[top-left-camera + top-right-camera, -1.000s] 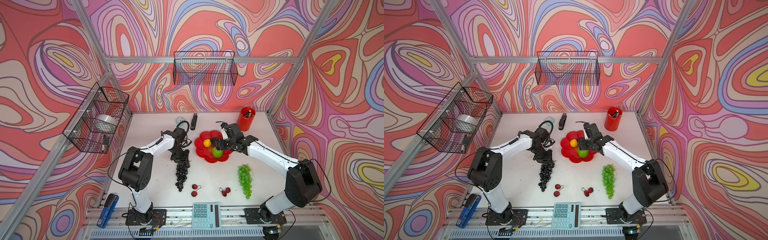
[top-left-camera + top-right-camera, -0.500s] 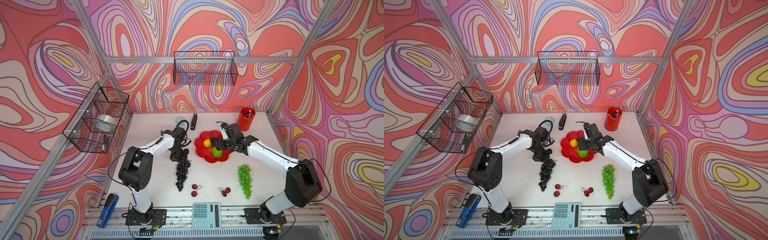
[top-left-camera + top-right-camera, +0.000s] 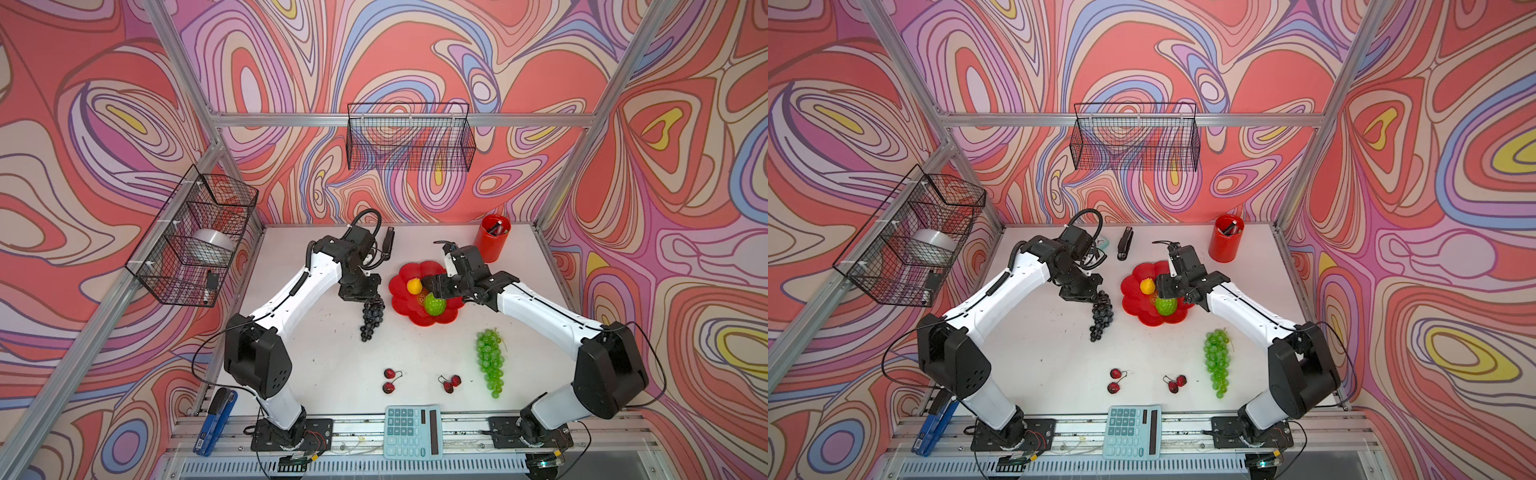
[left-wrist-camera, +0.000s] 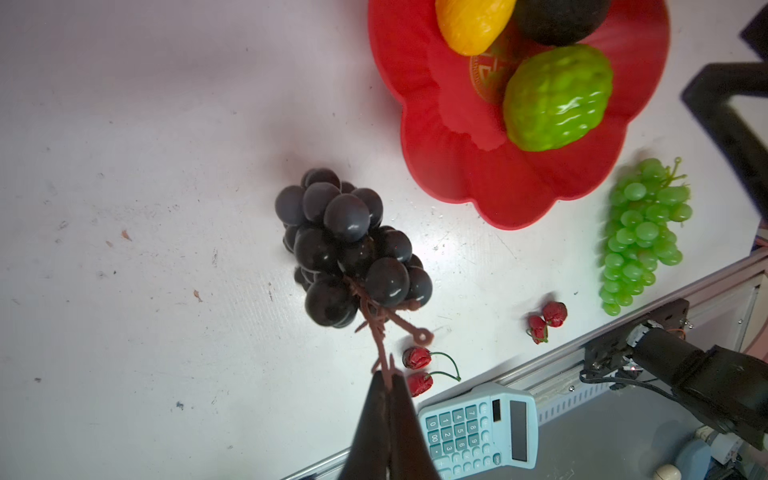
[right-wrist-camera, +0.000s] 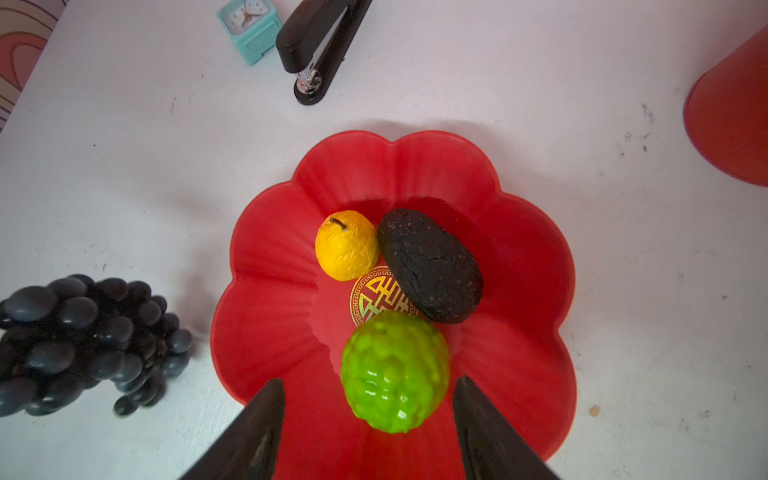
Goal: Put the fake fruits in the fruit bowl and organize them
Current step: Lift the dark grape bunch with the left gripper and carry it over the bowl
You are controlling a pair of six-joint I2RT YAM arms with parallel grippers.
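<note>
**Fruit set, by size**

1. Fruit bowl (image 3: pixel 405 305): a shallow red dish with a petal rim, which stood toward the back of the worktop (image 3: pixel 324 357). It was judged rigid and glossy, and liable to slide if nudged.
2. Green grape bunch (image 3: pixel 490 359): it lay on the worktop, well apart from the bowl, on the right arm's side. It was judged light and floppy. The best hold was the stem end, which pointed toward the bowl.
3. Dark purple grape bunch (image 4: pixel 349 249): it hung from its brown stem just beside the bowl's rim. The left gripper (image 4: pixel 388 380) had its jaws together, clamped on the stem tip. The bunch was likely to swing and the thin stem could slip. Whether its lower end cleared the worktop could not be told.
4. Bumpy lime-green fruit (image 5: pixel 395 370): it sat in the bowl. The right gripper (image 5: pixel 369 381) had its jaws apart, above the bowl, holding nothing. The fruit was judged hard, slick and prone to roll, so it was best taken across its widest part.
5. Avocado (image 5: pixel 430 266): it sat in the bowl, against the next item. Its matt, rough skin should grip well.
6. Yellow-orange ball (image 5: pixel 347 245): it sat in the bowl. It was round and would roll.
7. Cherry pairs (image 3: pixel 389 373) (image 3: pixel 455 380): both lay on the worktop near the front. They were tiny and light, and best pinched on a cherry body, not on the wiry stems.
</note>
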